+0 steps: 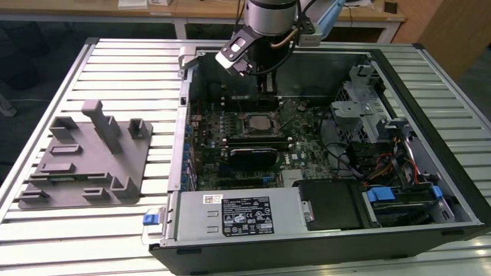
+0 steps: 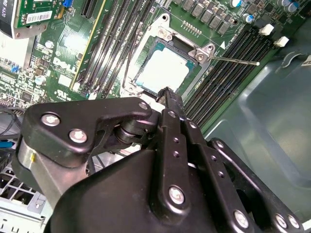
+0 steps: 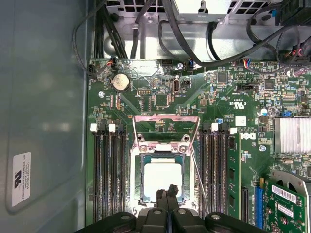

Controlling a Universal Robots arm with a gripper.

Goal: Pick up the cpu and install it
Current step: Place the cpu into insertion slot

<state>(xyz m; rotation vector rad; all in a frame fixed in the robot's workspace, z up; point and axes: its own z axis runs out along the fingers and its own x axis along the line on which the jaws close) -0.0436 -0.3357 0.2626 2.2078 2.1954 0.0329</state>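
The cpu [image 3: 163, 179] lies flat in the motherboard socket, its pale silver top showing in both wrist views [image 2: 163, 70] and as a small bright square in the exterior view [image 1: 259, 122]. The socket's metal load frame [image 3: 165, 128] stands flipped up, and its thin lever [image 2: 233, 60] sticks out to one side. My gripper [image 3: 167, 195] hangs above the socket's edge with its two black fingers pressed together and nothing between them. In the second wrist view the gripper [image 2: 167, 92] tapers to a single tip just beside the chip. In the exterior view the gripper [image 1: 267, 86] hangs inside the open case.
The open computer case [image 1: 429, 86] lies on a slatted metal table [image 1: 115, 75]. A grey fixture [image 1: 84, 161] with blocks sits at the exterior view's left. A power supply [image 1: 238, 215], drive bays and cables [image 1: 383, 167] crowd the case. Memory slots [image 3: 107, 174] flank the socket.
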